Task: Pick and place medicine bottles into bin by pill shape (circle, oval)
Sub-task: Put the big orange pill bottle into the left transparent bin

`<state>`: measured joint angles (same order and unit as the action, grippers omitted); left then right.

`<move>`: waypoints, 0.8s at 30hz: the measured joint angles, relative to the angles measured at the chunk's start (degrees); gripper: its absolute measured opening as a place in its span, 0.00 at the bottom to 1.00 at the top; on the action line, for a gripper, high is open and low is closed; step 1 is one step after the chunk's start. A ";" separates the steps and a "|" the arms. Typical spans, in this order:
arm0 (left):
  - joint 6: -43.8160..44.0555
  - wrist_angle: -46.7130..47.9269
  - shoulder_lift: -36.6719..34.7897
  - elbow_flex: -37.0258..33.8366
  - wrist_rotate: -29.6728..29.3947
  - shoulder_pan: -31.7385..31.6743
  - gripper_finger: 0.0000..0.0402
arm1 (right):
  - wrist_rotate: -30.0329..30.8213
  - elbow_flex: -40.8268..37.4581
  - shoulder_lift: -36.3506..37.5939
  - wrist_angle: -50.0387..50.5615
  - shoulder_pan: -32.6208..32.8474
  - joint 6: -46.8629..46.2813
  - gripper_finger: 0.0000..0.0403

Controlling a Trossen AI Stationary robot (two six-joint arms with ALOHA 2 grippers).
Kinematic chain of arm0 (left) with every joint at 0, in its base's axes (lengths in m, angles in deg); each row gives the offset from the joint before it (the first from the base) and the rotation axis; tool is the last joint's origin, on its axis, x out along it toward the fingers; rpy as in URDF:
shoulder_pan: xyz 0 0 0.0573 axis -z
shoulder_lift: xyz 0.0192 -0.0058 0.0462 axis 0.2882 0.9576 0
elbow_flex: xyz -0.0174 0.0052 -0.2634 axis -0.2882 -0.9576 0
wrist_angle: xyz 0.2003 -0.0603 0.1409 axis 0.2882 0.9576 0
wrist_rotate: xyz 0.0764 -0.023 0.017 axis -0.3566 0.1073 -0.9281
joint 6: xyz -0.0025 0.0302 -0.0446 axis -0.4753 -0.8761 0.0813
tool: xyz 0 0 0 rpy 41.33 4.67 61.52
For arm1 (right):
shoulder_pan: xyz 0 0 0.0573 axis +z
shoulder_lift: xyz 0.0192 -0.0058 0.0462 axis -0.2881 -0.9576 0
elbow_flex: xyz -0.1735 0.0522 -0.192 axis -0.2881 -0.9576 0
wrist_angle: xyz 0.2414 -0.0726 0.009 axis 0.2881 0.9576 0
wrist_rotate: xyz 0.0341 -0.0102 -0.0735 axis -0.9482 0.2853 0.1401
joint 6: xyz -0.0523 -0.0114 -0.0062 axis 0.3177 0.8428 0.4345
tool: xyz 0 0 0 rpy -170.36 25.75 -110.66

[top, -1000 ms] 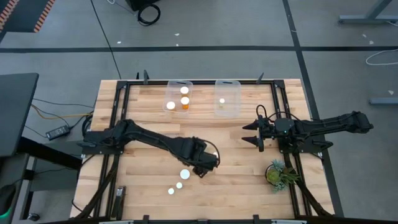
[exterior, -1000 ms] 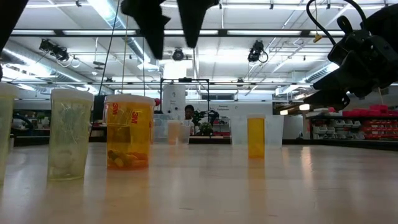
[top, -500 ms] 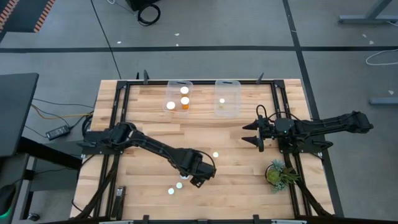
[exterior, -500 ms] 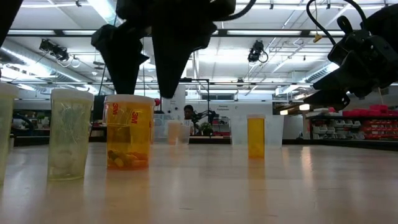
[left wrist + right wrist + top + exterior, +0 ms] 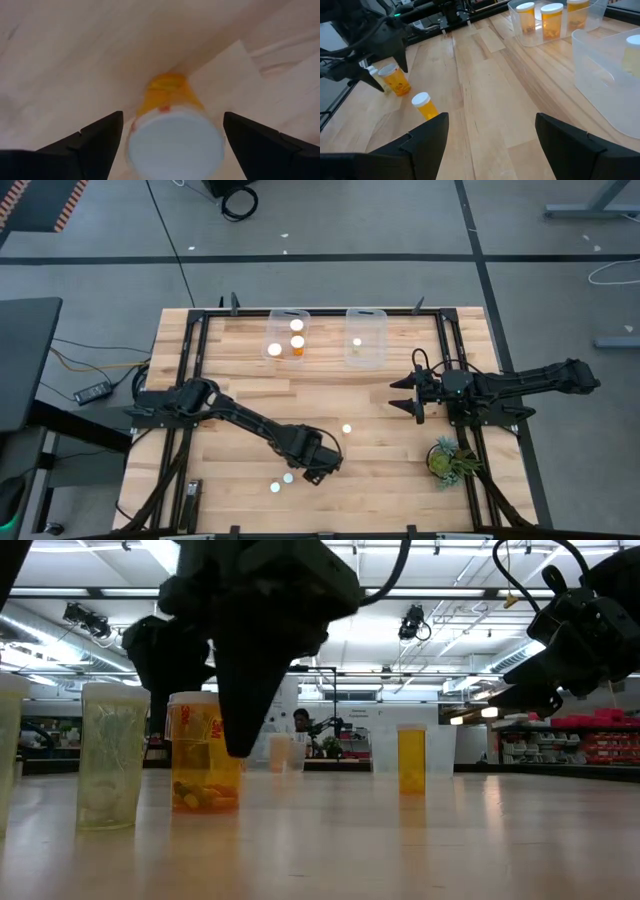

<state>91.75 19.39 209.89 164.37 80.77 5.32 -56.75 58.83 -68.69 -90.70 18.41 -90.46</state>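
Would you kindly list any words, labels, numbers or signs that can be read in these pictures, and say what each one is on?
Red print on the large orange medicine bottle between the open left gripper fingers: "3M".
Red marks on that bottle in the left wrist view: too small to read.
Other medicine bottles and the clear bins: no legible label.

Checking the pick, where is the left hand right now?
In the high view the left hand, open, is at the table's front, straddling an orange bottle.
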 joint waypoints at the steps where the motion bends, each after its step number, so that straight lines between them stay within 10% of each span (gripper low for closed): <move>1: -0.01 -0.87 0.00 -0.34 -0.09 0.02 0.87 | 0.00 0.01 0.01 0.00 -0.01 0.00 0.76; 24: -3.84 -1.08 0.00 -0.68 -1.18 -1.42 0.52 | 0.00 0.00 0.01 0.00 0.00 0.00 0.76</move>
<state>87.91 18.31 209.89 163.69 79.59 3.90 -56.75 58.83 -68.68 -90.70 18.41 -90.46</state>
